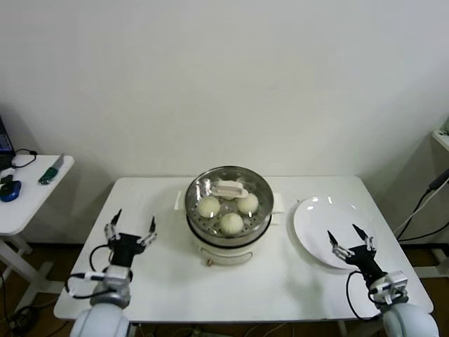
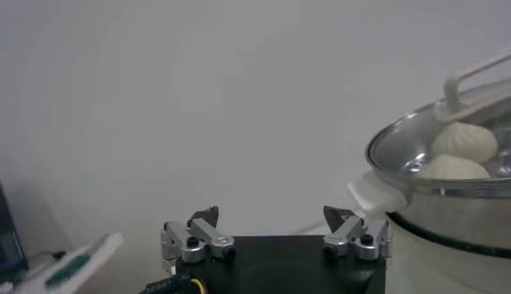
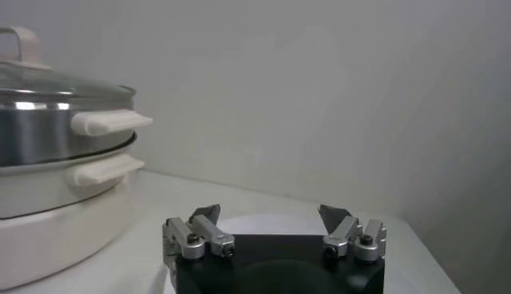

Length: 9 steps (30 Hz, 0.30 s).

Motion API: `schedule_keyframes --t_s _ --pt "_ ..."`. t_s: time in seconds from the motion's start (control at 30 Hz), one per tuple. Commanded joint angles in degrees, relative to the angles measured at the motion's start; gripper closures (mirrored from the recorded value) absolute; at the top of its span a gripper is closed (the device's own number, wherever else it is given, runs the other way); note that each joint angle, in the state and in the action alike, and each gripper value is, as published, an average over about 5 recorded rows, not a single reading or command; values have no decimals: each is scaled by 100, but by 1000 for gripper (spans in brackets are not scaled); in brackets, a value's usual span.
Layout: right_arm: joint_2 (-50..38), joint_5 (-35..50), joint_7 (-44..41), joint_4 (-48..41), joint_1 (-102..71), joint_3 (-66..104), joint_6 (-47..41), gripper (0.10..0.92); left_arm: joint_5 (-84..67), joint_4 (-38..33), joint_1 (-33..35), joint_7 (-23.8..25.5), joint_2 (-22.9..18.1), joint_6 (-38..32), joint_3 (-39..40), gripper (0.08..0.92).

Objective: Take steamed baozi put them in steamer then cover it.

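The steel steamer stands mid-table on its white base. The glass cover with its cream handle lies on top of it. Through the glass I see three cream-white baozi; a fourth is hidden under the handle or not visible. My left gripper is open and empty, high over the table left of the steamer. My right gripper is open and empty over the white plate. The left wrist view shows the covered steamer with baozi inside. The right wrist view shows the steamer off to one side.
The empty white plate lies at the table's right, also visible past the right gripper's fingers. A small white side table with blue and green items stands at far left. Cables hang at the right edge.
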Motion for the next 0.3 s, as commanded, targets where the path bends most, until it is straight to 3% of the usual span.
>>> schedule_keyframes --t_s 0.03,0.3 --pt "94 78 -76 18 -133 47 272 203 -1061 337 510 -40 -266 -1412 -628 177" --pt "136 80 -107 5 -157 111 299 203 -909 389 488 182 -258 -1428 -626 177"
